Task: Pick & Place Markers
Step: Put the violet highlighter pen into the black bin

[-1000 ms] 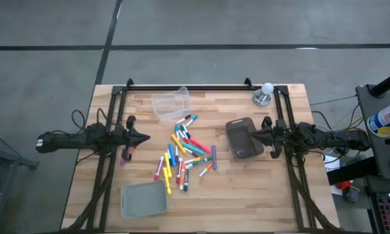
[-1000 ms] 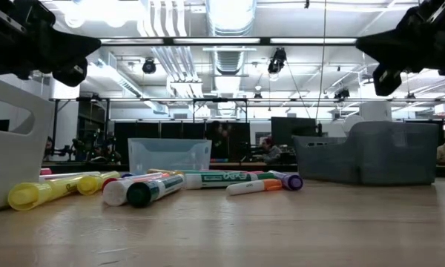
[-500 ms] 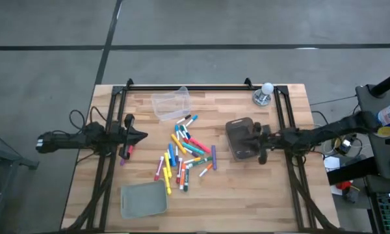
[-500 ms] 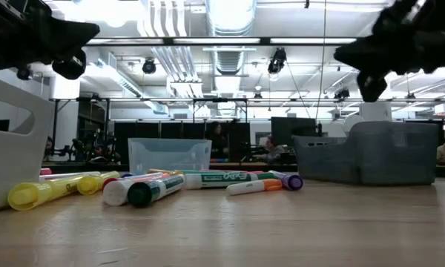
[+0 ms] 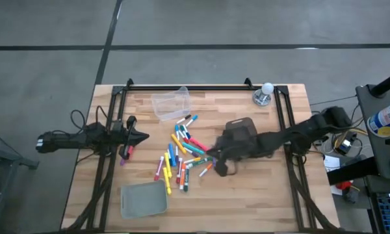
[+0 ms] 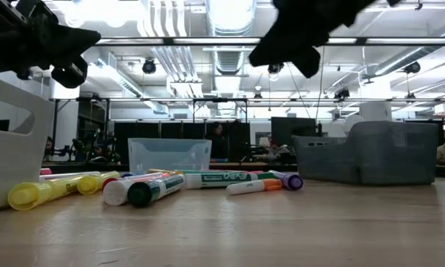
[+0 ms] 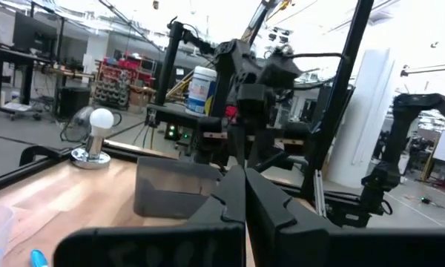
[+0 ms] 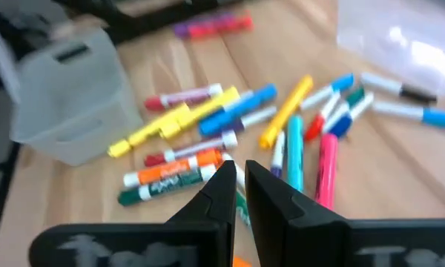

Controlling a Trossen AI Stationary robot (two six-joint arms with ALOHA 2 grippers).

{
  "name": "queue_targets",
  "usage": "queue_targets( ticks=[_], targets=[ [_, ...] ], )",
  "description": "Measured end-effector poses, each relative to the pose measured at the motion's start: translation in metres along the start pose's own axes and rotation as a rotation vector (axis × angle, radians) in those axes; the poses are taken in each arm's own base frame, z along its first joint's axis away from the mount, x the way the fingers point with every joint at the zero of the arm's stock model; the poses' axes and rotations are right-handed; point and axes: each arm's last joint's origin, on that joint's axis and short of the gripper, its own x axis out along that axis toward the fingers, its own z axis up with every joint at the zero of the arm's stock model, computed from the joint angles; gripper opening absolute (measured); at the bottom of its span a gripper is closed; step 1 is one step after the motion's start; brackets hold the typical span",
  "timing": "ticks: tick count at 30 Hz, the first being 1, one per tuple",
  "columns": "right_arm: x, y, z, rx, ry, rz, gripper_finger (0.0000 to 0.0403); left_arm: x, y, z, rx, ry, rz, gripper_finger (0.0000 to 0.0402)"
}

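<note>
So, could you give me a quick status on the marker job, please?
Right pincer shut, empty, over the markers' right edge. Left pincer shut, waiting at table's left. Markers all loose, none binned. Nothing in the way.

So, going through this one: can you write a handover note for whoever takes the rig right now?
Left end effector: shut, empty, waiting at the table's left side.
Right end effector: nearly shut, empty, over the right edge of the markers.
Markers: all loose mid-table, one pink-purple marker apart by the left arm.
Bins: clear bin, dark grey bin and light grey bin show no markers inside.
Done: nothing placed.
Left: pick and place every marker.
</note>
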Motion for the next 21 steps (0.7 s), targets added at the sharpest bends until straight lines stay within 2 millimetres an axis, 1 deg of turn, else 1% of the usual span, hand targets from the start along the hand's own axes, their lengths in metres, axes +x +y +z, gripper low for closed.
queue_targets(
  ticks=[2, 5, 11, 14, 16, 21],
  targets=[
    [0.006, 0.009, 0.011, 0.011, 0.078, -0.048, 0.0028, 0.000, 0.000, 0.000, 0.000, 0.000, 0.000, 0.0000],
    [0.016, 0.017, 0.020, 0.001, 0.196, -0.147, 0.0028, 0.000, 0.000, 0.000, 0.005, -0.001, 0.001, 0.0000],
    [0.034, 0.019, 0.029, 0.010, 0.397, -0.365, 0.0029, 0.000, 0.000, 0.000, 0.005, -0.002, 0.002, 0.0000],
    [0.045, 0.021, 0.027, 0.005, 0.455, -0.416, 0.0039, 0.000, 0.000, 0.002, 0.004, -0.014, 0.000, 0.0000],
    [0.052, 0.022, 0.022, -0.003, 0.476, -0.427, 0.0053, 0.000, 0.000, 0.002, 0.001, -0.014, -0.001, 0.0000],
    [0.068, 0.019, 0.009, 0.000, 0.540, -0.454, 0.0114, 0.000, 0.000, 0.002, -0.022, -0.019, -0.002, 0.0000]
  ],
)
